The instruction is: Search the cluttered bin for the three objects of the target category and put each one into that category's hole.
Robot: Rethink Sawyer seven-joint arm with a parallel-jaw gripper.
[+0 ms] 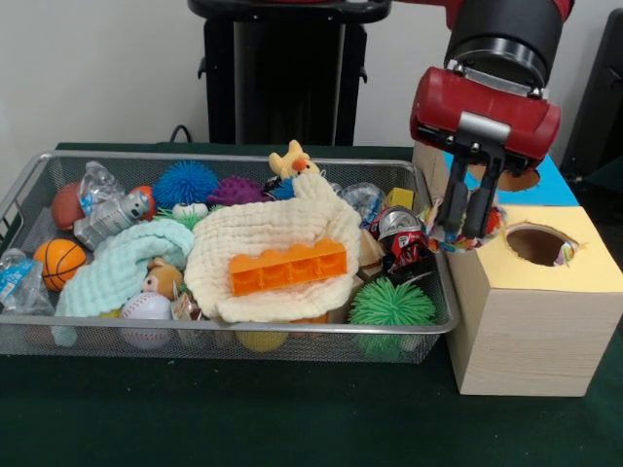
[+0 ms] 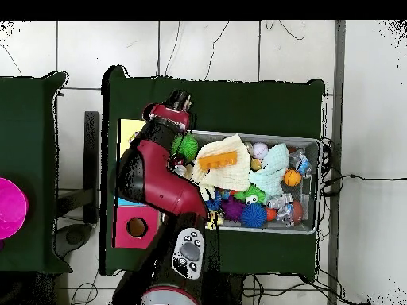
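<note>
My gripper [image 1: 465, 216] hangs in front of the bin's near right corner, left of the round hole [image 1: 537, 244] in the yellow panel. Its fingers are shut on a small crumpled multicoloured packet [image 1: 450, 232]. A second hole [image 1: 516, 181] sits in the blue panel behind, partly hidden by the gripper. In the overhead view the gripper [image 2: 180, 102] shows at the bin's left end, with the packet hidden under it. A crushed red can [image 1: 401, 236] lies in the bin close to the gripper.
The wire bin [image 1: 29, 175] holds an orange brick [image 1: 288, 267] on a cream cloth [image 1: 273, 233], a green spiky ball [image 1: 391, 304], a basketball [image 1: 59, 261], a baseball [image 1: 146, 309], a mint cloth [image 1: 122, 268] and a crushed bottle [image 1: 102, 209]. A pink panel's hole [image 2: 137, 227] shows overhead.
</note>
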